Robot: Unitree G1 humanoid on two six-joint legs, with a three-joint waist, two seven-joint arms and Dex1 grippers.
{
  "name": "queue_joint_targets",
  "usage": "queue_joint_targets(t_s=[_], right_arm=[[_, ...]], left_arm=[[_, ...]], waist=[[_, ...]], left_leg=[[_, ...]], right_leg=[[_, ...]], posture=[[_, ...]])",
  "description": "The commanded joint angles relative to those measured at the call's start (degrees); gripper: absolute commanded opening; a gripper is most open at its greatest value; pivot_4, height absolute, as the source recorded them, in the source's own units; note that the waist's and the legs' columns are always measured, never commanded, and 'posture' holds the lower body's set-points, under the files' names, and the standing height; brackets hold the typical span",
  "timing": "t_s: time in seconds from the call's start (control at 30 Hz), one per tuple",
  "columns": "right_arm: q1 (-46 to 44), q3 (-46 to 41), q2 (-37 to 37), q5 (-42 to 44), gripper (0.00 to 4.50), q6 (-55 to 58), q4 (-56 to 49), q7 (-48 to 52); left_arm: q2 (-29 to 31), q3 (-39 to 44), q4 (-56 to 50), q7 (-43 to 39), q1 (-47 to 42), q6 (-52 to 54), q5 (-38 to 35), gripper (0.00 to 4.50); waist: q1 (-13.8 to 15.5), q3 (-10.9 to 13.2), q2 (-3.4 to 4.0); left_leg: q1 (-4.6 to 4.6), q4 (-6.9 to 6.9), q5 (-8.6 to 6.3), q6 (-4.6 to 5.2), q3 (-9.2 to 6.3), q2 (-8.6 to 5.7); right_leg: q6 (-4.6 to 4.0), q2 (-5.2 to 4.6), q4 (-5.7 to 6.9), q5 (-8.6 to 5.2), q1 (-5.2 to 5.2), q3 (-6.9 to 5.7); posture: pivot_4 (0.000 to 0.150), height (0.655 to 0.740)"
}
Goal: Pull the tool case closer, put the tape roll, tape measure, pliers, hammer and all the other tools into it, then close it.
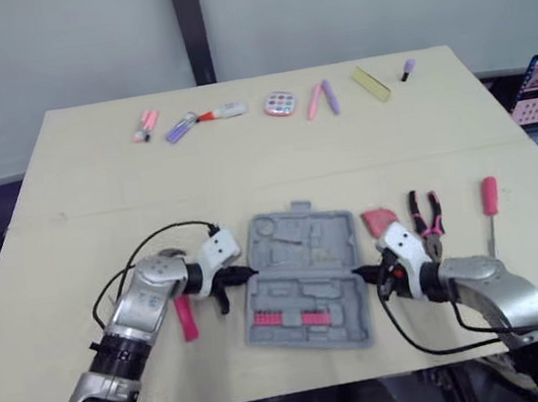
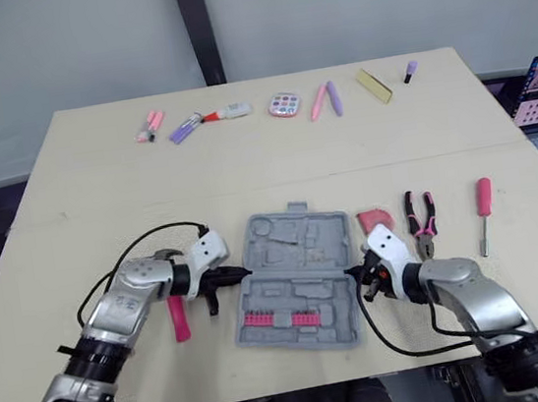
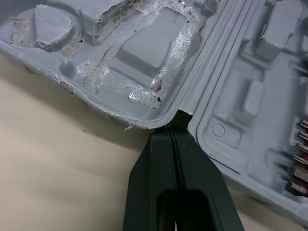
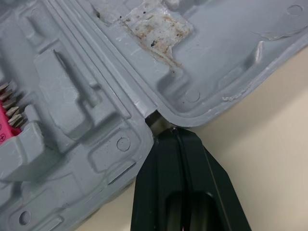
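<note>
A: Where's the tool case [image 1: 304, 281] lying?
B: Open, mid table [image 1: 98, 184]. Left gripper [image 1: 242, 275] & right gripper [image 1: 363, 273] are touching closed fingers [image 3: 159, 163] to its 2 hinge notches [image 3: 180, 118], gripping nothing. Prob. light, stiff plastic, sliding easily.

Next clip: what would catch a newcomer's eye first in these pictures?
The open grey tool case lies flat in the near half of the table. The left hand and right hand meet it at opposite ends of its hinge line, each with fingers shut. Pliers and a pink-handled screwdriver lie on the table to the case's right, outside it.
</note>
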Motion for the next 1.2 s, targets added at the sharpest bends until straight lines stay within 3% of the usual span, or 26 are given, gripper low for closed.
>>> queue_joint_targets(t_s=[0.03,0.47,1.2], right_arm=[[0.8,-0.3,-1.3,1.9,0.02,0.3,-4.1,2.7],[4.3,-0.2,-5.7,4.0,0.02,3.4,-9.9,6.4],[10.3,-2.2,-9.6,8.3,0.02,8.8,-19.1,6.3]], left_arm=[[1.1,0.3,-6.9,-0.3,2.8,2.8,-1.6,0.00],[4.1,2.0,-23.1,2.4,13.3,12.7,-5.2,0.00],[6.1,1.9,-35.1,6.3,22.3,20.3,-9.9,0.00]], waist=[[0.0,0.0,0.00],[0.3,0.0,0.00],[0.3,0.0,0.00]], left_leg=[[-0.01,0.00,0.00,0.00,0.00,0.00],[-0.02,0.01,-0.02,0.03,-0.01,0.01],[-0.01,0.01,-0.02,0.04,-0.02,0.01]], right_leg=[[0.00,0.00,-0.01,0.00,0.00,0.00],[0.00,-0.01,-0.02,0.00,0.03,0.01],[-0.01,-0.02,-0.03,0.01,0.04,0.03]], posture=[[0.150,0.7400],[0.150,0.7400],[0.150,0.7400]])
